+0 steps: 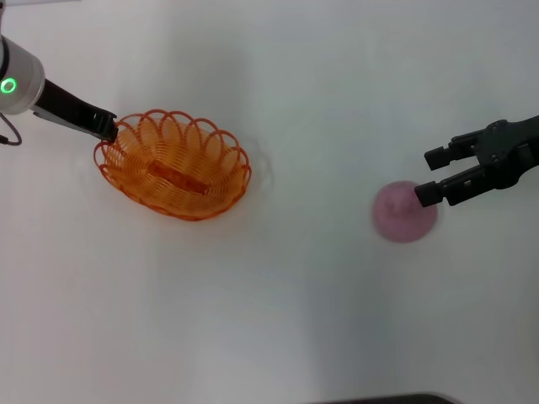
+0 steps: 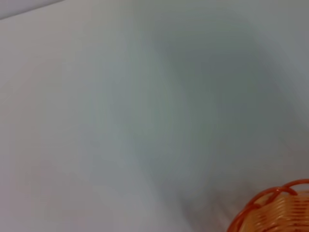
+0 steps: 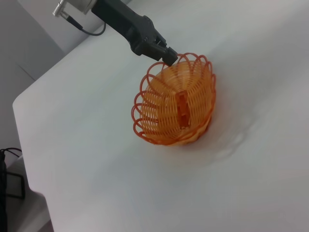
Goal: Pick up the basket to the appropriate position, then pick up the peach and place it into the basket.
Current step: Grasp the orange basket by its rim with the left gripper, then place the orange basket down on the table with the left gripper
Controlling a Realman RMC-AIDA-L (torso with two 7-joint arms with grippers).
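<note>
The basket [image 1: 174, 165] sits on the table [image 1: 278, 320] at about nine o'clock, the left gripper [image 1: 108, 127] pinching its rim there. The peach [image 1: 402, 212] lies at three o'clock, close to the right gripper [image 1: 431, 175], whose fingers are spread just off its two-o'clock edge, making that arm far nearer.

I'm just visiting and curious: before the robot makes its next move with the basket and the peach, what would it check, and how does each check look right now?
1. Left tool at the basket rim: ok.
2. Left tool firmly clamped on the rim: cannot tell.
3. Basket upright on the table, nothing in it: ok.
4. Right tool open beside the peach: ok.
5. Peach gripped: not ok, the fingers are not around it.
6. Bare table between peach and basket: ok.
</note>
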